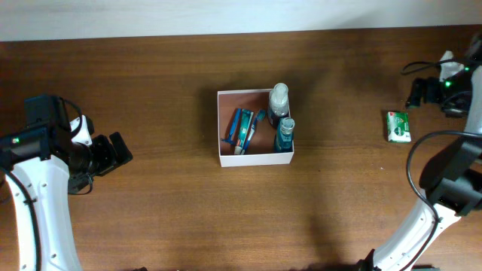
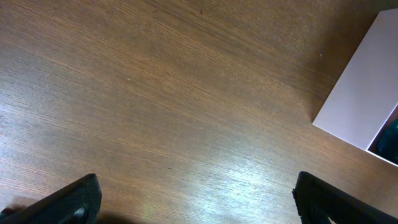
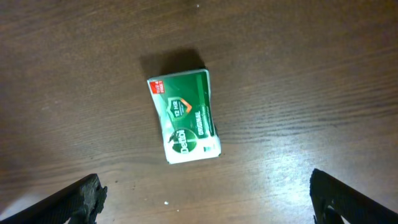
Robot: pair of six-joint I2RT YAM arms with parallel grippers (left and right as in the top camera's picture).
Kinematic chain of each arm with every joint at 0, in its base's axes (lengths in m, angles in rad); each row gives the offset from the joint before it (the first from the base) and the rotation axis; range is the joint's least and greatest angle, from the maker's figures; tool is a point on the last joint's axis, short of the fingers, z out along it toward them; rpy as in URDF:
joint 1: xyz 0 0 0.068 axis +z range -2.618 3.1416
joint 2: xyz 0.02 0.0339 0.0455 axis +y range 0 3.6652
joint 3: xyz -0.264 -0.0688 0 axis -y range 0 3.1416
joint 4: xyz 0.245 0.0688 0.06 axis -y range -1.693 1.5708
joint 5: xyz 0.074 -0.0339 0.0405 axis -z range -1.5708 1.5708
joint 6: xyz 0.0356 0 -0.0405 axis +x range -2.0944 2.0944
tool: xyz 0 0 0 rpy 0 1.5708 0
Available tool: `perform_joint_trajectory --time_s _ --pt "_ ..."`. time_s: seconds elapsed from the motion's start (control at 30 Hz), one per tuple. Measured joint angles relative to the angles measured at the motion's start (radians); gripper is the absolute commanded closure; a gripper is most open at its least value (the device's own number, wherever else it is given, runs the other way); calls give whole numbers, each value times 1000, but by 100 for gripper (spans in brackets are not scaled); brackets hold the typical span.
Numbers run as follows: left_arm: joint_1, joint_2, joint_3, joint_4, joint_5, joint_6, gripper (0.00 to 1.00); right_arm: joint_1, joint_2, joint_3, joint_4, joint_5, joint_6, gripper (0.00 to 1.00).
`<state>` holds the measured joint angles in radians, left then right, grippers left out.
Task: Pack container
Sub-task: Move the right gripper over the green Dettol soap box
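Table (image 1: 151, 90) brown wood. Container (image 1: 256, 159) mid-table, open top, holds 2 bottles (image 1: 279, 102) by its right wall + blue tubes (image 1: 242, 129). Green soap packet (image 3: 185, 116) lies loose, well right of container, nearer right arm. Right pincer (image 3: 204, 186) fingers apart, empty; packet just ahead, long axis pointing away, short side betw fingers. Left pincer (image 2: 196, 183) apart, empty, container off to its right
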<state>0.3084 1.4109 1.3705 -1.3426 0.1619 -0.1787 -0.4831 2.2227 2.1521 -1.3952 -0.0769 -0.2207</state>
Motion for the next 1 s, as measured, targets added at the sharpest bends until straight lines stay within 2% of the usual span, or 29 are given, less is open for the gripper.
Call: perform_joint_trajectory --time_s 0.3,1.0 --pt "0 0 0 0 0 0 1 72 80 0 5 63 -2 1" --pt "0 0 0 0 0 0 1 72 174 0 -5 77 0 0"
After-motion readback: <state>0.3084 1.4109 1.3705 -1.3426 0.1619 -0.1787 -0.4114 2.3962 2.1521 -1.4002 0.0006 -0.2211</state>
